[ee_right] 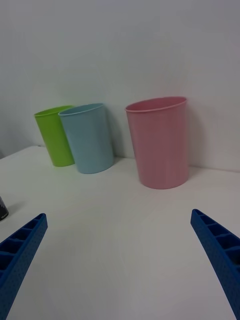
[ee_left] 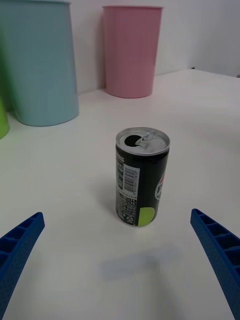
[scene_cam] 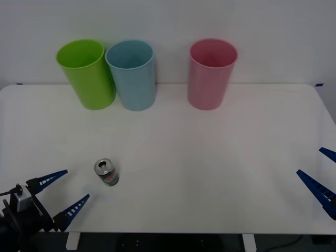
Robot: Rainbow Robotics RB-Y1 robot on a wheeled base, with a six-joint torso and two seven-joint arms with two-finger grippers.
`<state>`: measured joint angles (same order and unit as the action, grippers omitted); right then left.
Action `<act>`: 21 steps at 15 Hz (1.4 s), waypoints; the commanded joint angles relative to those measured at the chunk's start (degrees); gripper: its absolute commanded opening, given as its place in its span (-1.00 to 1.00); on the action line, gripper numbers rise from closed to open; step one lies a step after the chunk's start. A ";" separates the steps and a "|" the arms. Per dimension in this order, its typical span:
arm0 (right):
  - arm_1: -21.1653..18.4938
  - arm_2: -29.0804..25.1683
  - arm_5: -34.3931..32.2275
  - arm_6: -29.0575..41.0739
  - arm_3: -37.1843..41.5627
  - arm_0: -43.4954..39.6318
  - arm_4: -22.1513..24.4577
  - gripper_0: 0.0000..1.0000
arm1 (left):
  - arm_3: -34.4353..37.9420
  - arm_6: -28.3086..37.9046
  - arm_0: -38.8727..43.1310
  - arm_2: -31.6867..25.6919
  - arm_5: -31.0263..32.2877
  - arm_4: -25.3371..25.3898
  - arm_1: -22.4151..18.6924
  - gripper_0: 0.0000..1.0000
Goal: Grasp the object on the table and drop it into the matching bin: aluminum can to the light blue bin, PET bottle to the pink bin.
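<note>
Can [scene_cam: 106, 172] upright on the white table [scene_cam: 210, 173], near-left, top already opened. Left gripper [scene_cam: 63, 192] just beside it, fingers spread wide, not touching. Right gripper [scene_cam: 321, 176] at the right edge, also wide, partly cut off. Green bin [scene_cam: 86, 73], light blue bin [scene_cam: 132, 74], pink bin [scene_cam: 211, 73] along the far edge, plain white wall behind.

Can [scene_cam: 106, 172] upright on table [scene_cam: 210, 173], near left claw [scene_cam: 62, 192], bins behind.

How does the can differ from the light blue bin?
The can is far smaller than the light blue bin. The can is dark with a silver top; the bin is plain pale blue. The can stands near the left gripper, the bin at the table's far edge. Both stand upright.
</note>
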<state>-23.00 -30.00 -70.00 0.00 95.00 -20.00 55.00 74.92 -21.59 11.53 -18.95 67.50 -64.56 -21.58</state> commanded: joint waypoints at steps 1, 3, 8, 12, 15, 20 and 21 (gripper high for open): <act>0.00 0.00 0.00 0.00 0.00 0.00 0.00 1.00 | -2.49 -1.53 -2.12 0.84 -0.09 0.05 1.37 1.00; 0.00 0.00 0.00 0.00 0.00 0.00 0.00 1.00 | -3.02 -2.58 -3.26 0.66 -0.61 -1.10 3.48 1.00; 0.00 0.00 0.00 0.00 0.00 0.00 0.00 1.00 | -3.11 -3.55 -5.29 0.58 -2.46 -4.61 6.82 1.00; 0.00 0.00 0.00 0.00 0.00 0.00 0.00 1.00 | -3.37 -3.55 -6.69 0.49 -3.07 -6.81 8.23 1.00; 0.00 0.00 0.00 0.00 0.00 0.00 0.00 1.00 | -6.18 -4.08 -8.89 0.58 -3.16 -7.07 8.84 1.00; 0.00 0.00 0.00 0.00 0.00 0.00 0.00 1.00 | -10.05 -5.40 -11.97 1.37 -3.25 -7.25 8.84 1.00; 0.00 0.00 0.00 0.00 0.00 0.00 0.00 1.00 | -10.23 -5.57 -12.05 1.46 -3.25 -7.25 8.93 1.00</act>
<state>-23.00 -30.00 -70.00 0.00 95.00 -20.00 55.00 64.85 -27.02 -0.43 -17.56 64.26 -71.80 -12.71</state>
